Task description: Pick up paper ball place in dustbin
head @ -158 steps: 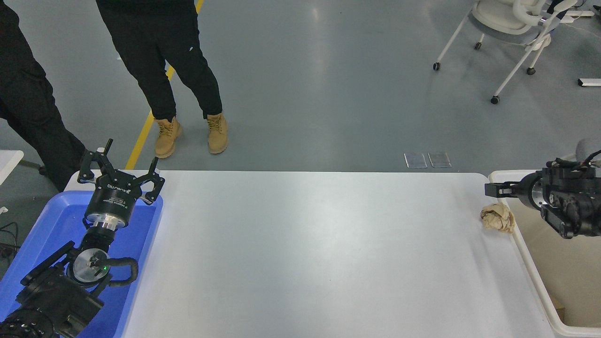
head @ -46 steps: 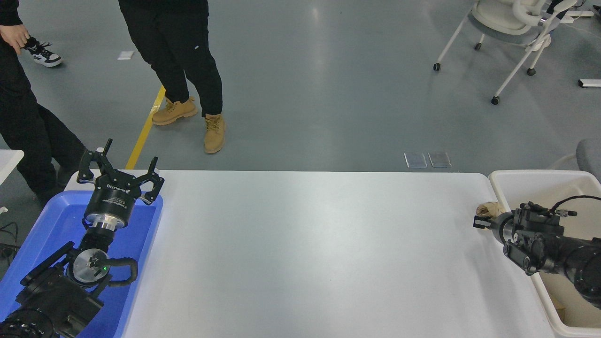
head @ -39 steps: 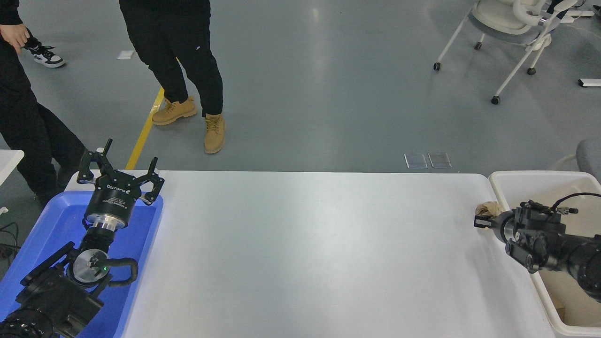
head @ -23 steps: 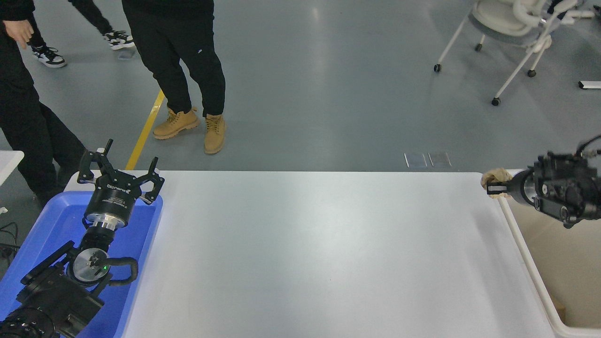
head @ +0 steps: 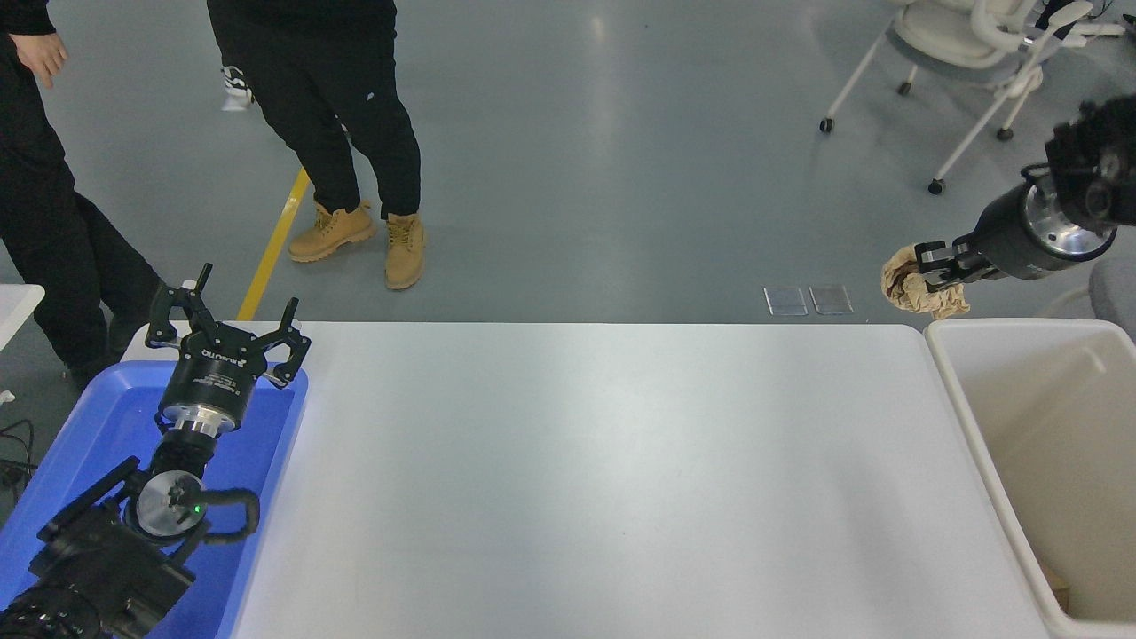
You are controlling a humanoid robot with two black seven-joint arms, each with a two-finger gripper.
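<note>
Lifted off the white counter point(head: 568, 461) since earlier, right gripper point(head: 932, 266) has fingers clamped on the crumpled tan-brown paper ball point(head: 919, 288), held high just beyond the off-white rectangular plastic dustbin point(head: 967, 417); carry step, next swing over bin and release; left gripper point(head: 226, 324) parked, fingers wide

crumpled paper ball point(head: 923, 286); seemingly smooth plastic dustbin point(head: 967, 417).

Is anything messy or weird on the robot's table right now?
Nothing looks spilled or broken. The only unusual sight is the paper ball, which is up in the air, pinched in the right gripper near the dustbin. The left gripper sits open over the blue tray.
</note>
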